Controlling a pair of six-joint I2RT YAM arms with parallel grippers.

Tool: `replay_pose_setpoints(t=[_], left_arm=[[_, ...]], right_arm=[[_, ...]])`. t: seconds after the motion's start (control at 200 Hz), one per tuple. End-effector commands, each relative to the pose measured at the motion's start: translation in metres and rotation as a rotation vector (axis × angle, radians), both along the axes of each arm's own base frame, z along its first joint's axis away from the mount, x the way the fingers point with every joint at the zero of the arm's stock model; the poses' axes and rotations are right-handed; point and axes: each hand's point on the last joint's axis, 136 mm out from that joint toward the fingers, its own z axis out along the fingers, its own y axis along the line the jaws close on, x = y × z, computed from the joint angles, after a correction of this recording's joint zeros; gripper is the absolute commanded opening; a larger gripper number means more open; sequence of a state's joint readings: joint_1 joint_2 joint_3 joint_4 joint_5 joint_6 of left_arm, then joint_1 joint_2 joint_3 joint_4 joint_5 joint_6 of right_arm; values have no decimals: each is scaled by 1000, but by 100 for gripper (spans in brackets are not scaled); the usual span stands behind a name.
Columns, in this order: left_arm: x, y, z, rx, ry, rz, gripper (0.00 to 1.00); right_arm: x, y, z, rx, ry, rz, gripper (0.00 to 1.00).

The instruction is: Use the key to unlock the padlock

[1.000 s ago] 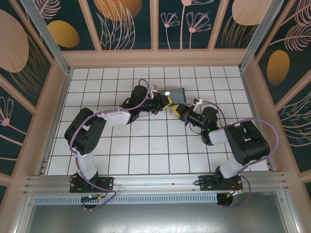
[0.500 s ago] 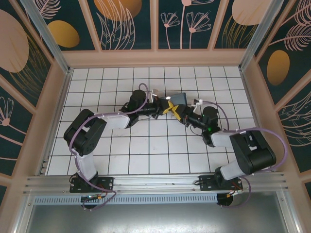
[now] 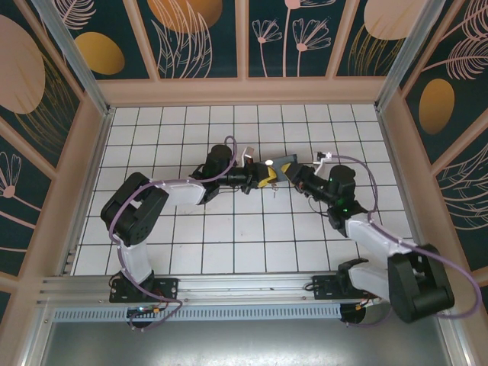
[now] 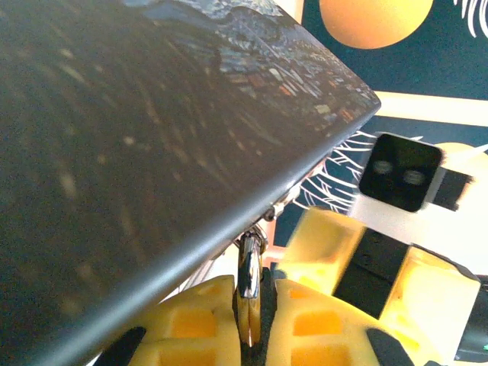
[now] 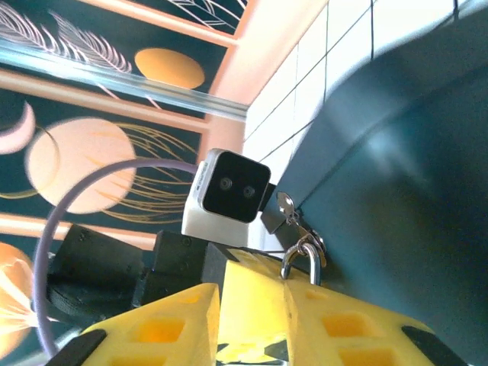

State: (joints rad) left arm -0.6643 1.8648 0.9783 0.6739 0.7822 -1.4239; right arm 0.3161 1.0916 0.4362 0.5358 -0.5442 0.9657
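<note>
Counter [image 3: 229, 229]: white square tiles with dark grout lines, bare apart from the 2 arms and what they meet over near the middle.
Room: a pale peach-coloured border [image 3: 244, 91] runs round the tiled surface; above it, dark teal wall panels [image 3: 198, 38] carry orange discs and pink plant outlines.
Near edge: a ribbed aluminium rail [image 3: 229, 286] spans the front, with both arm bases bolted along it.
Box [image 3: 284, 164]: dark blue-grey, held off the tiles just beyond the centre, between the 2 wrists.
The padlock [image 5: 314, 267]: hangs at a corner of the box, its silvery shackle looped through a small fitting on the box edge; the body is hidden behind yellow fingers.
Left end effector [image 4: 254, 293]: yellow fingers pressed together on the thin shiny metal of the padlock, right under the box edge.
Right end effector [image 5: 252, 297]: yellow fingers stand apart with a clear gap, just beside the shackle and facing the left wrist camera [image 5: 232, 194].
</note>
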Motion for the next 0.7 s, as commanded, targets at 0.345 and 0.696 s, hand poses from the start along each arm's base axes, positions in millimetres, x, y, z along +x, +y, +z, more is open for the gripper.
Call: replay_pose_setpoints(t=[0.345,0.696], left_arm=[[9,-10,19,26,-47,-15,0],[9,-9,20,43,-57,-21,0]], right_arm=[[-45,9,-18,-773,-348,90,31],[-31,13,-16,-900,-425,19,44]])
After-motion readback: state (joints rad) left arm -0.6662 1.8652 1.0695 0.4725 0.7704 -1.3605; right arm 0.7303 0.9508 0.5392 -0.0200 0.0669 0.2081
